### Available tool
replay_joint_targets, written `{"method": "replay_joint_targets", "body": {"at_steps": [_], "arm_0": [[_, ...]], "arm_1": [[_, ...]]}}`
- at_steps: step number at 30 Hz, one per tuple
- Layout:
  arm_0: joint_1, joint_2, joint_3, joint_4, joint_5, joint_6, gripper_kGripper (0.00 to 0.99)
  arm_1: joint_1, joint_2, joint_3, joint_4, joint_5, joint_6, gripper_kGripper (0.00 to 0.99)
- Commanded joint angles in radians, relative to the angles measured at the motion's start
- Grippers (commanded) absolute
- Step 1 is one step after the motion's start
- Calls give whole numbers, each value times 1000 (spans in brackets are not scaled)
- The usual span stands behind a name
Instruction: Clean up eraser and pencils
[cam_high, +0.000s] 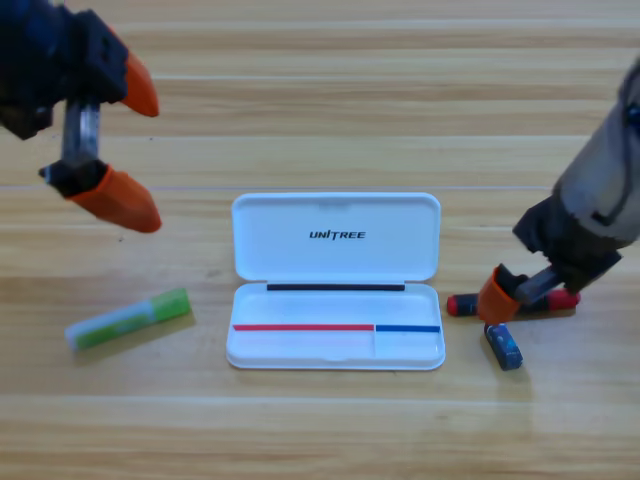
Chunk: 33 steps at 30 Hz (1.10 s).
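Observation:
The black pencil with red ends (461, 304) lies just right of the open white case (336, 262). My right gripper (512, 299) points down onto its middle and hides most of the barrel; only the two red ends and parts of the barrel show. The small dark eraser (504, 344) lies just below the gripper, apart from it. Left of the case, the green pencil (128, 319) rests tilted on the table with its pale end at the far left. At the upper left, above that pencil, my left gripper (150, 160) hangs open and holds nothing.
The case's lid lies flat behind its tray, both facing up. The right arm comes in from the right edge and slants over the table beside the case.

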Motion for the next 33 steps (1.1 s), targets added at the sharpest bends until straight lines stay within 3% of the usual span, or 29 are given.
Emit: {"method": "replay_joint_targets", "body": {"at_steps": [1,12,21,33], "arm_0": [[162,110,23,24,-38,45,962],[182,216,37,20,-95,39,965],[201,260,37,15,-128,33,966],[228,286,39,6,-139,44,971]], "arm_1": [[-22,119,-20,9,-7,23,948],[-17,208,-28,12,25,40,922],[-16,259,-32,24,67,43,808],[-16,283,-31,47,139,17,137]]}}
